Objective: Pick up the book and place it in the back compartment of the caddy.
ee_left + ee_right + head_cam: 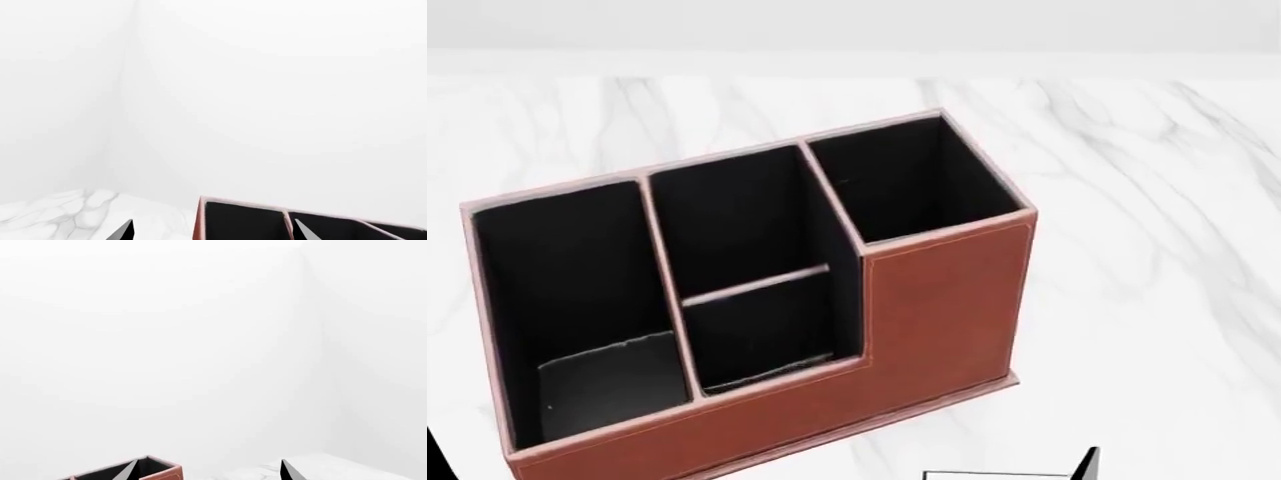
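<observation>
Marble tabletop, white with grey veining, fills the head view beneath a blank white wall. Centre-left of that frame stands the caddy, upright and turned slightly askew, with four black-lined pockets open to the camera. I take the back compartment to be the farther of the two middle pockets, upper centre of the caddy, behind a pale divider. The book is not clearly shown: a black-outlined white sliver at the bottom edge, right of centre, is probably it, lying near the caddy's front wall. Left gripper has its fingers spread wide with nothing between them, the caddy rim beyond at lower right. Right gripper is likewise wide and empty, a caddy corner at lower left. My judgement: pickup is not yet made. To do it well, I would tilt the head down to confirm the book first, grip it across the covers, then carry it high over the stepped wall and lower it edge-first, square to the divider.
</observation>
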